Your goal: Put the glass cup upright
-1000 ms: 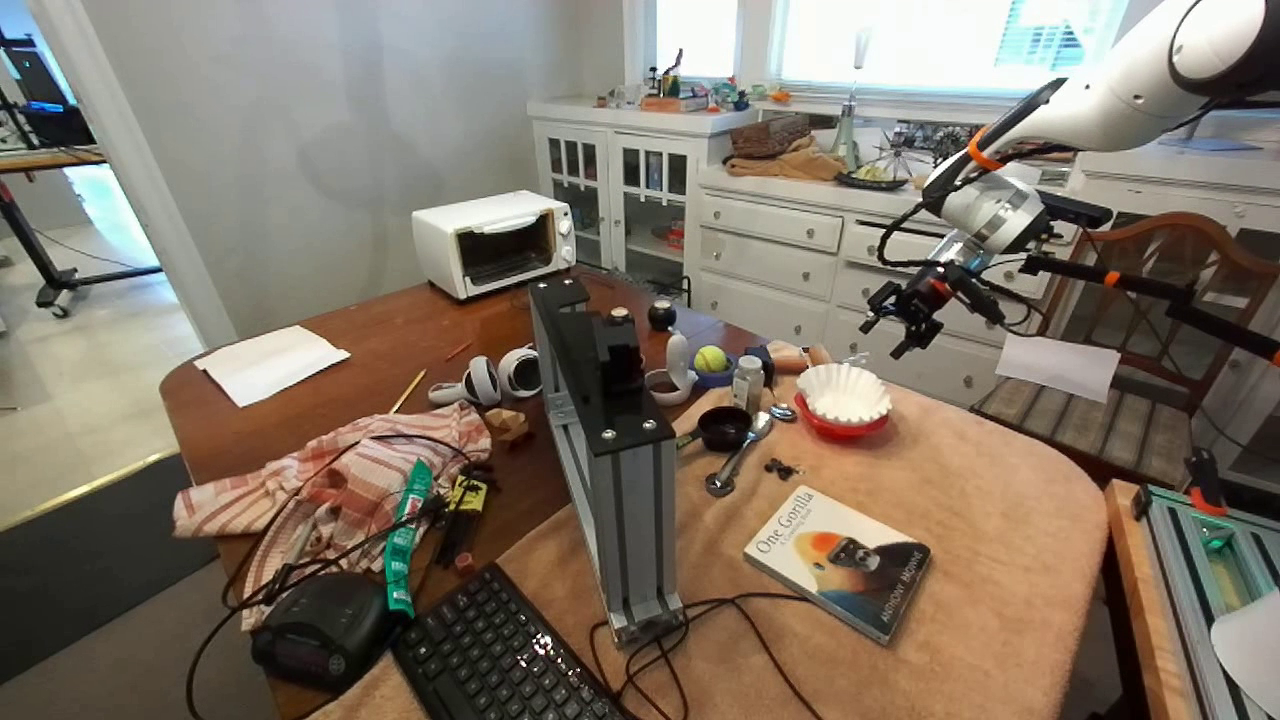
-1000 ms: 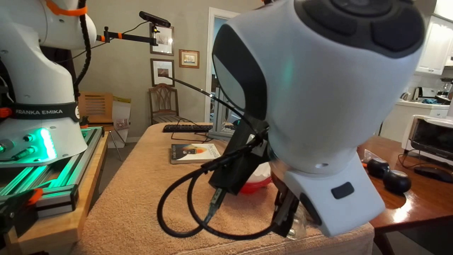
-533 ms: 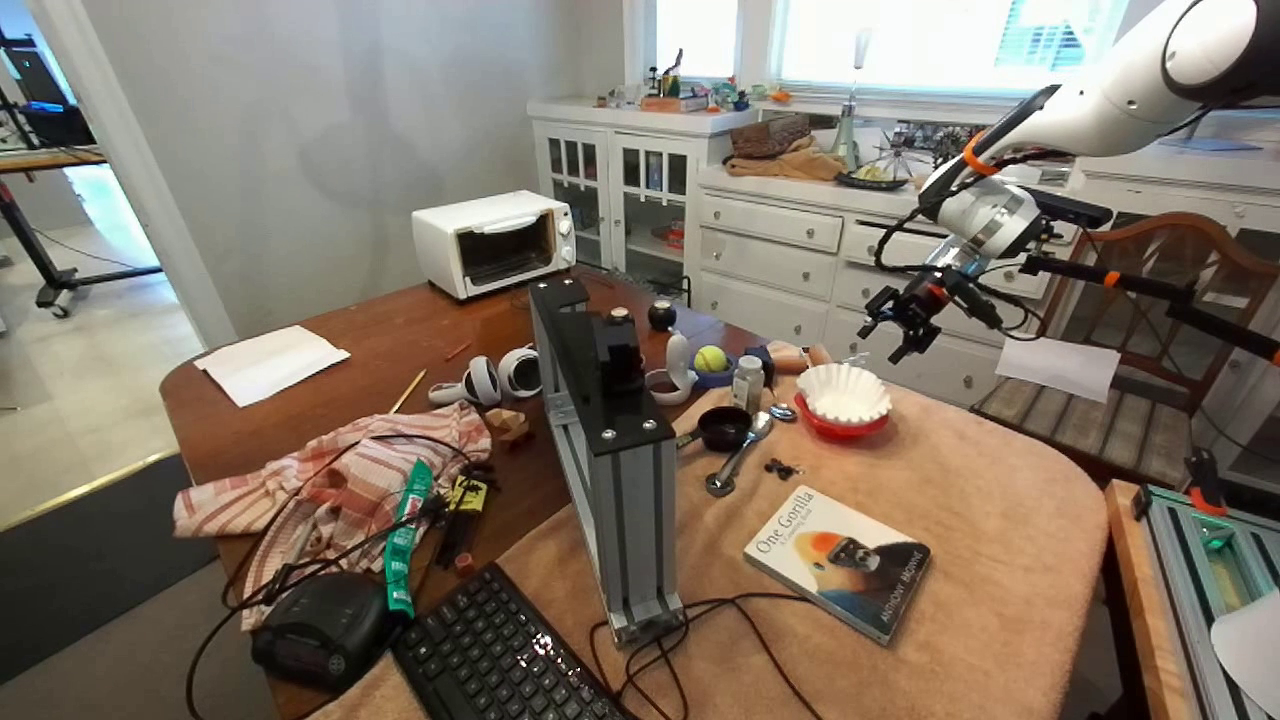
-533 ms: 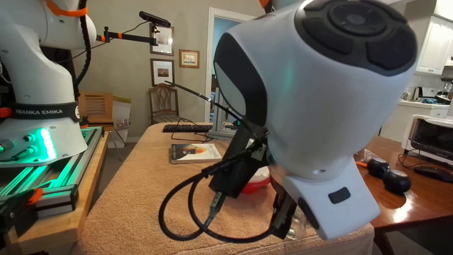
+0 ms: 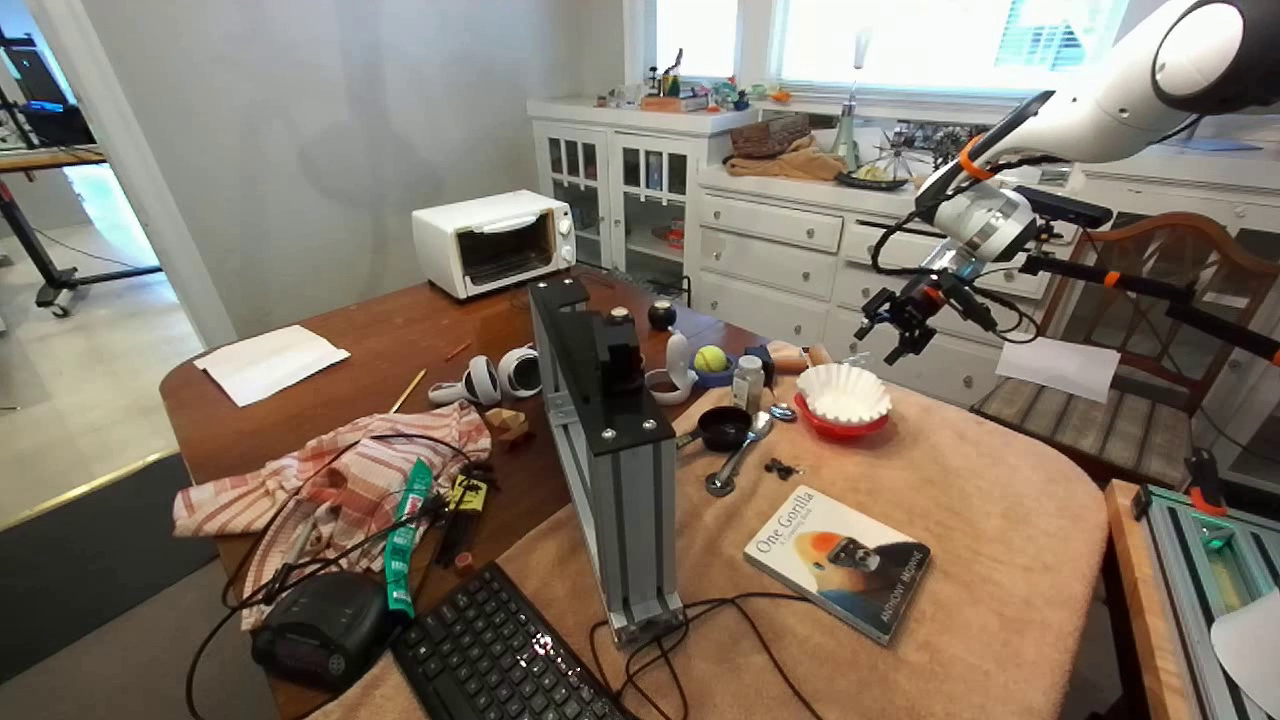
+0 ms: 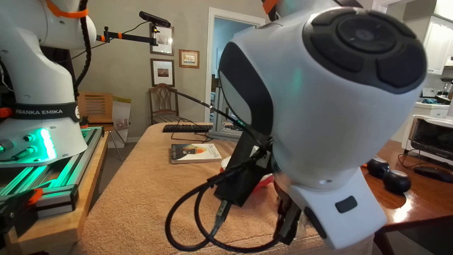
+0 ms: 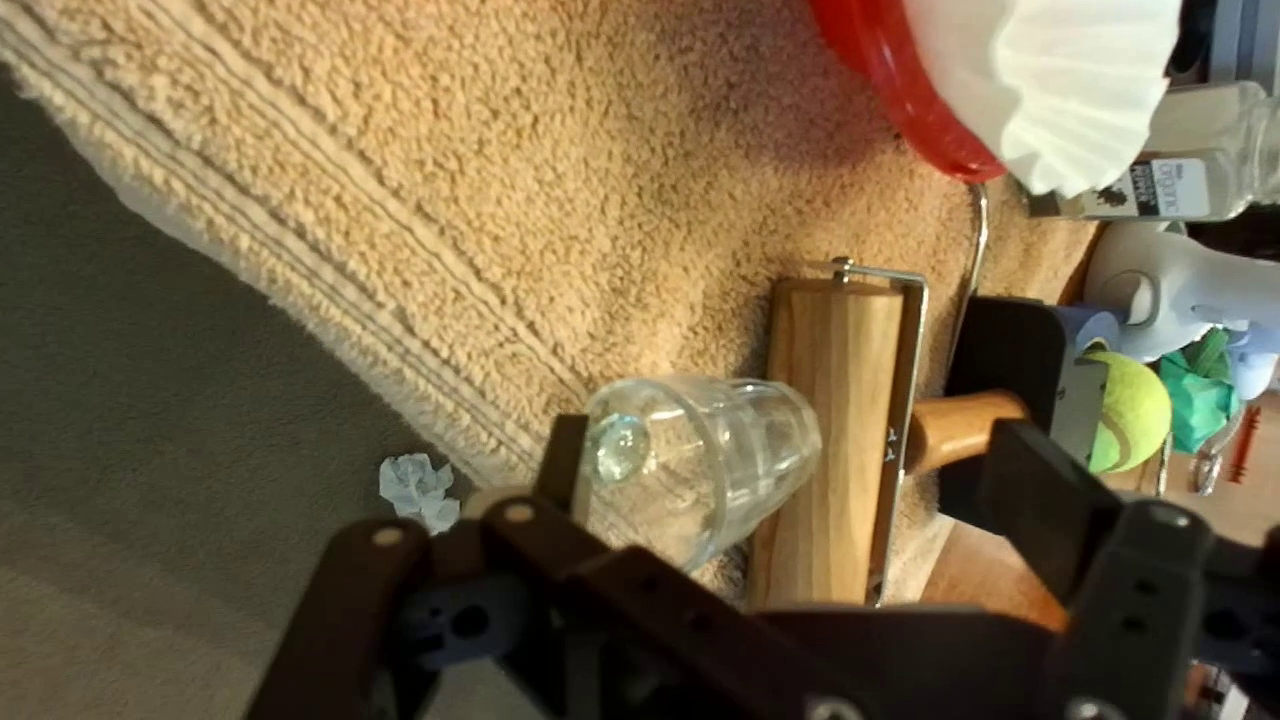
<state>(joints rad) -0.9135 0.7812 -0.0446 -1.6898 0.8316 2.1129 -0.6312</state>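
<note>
In an exterior view, there's the red bowl on the table, paper filters piled in it; jar just left of the bowl, tall frame farther left, book in front, jaws hanging up to its right.

Over in an exterior view, the white arm fills the middle and, with its black box, blocks nearly all of the bowl; black balls sit right of it.

And the wrist view gives what those barely do: the glass cup, near the bowl on the towel, whether standing or lying I can't tell. Jaws spread wide, gripping nothing! The cup shows between them, close to one jaw; whether they touch, can't say. A wooden roller crowds it, between cup and farther jaw.
</note>
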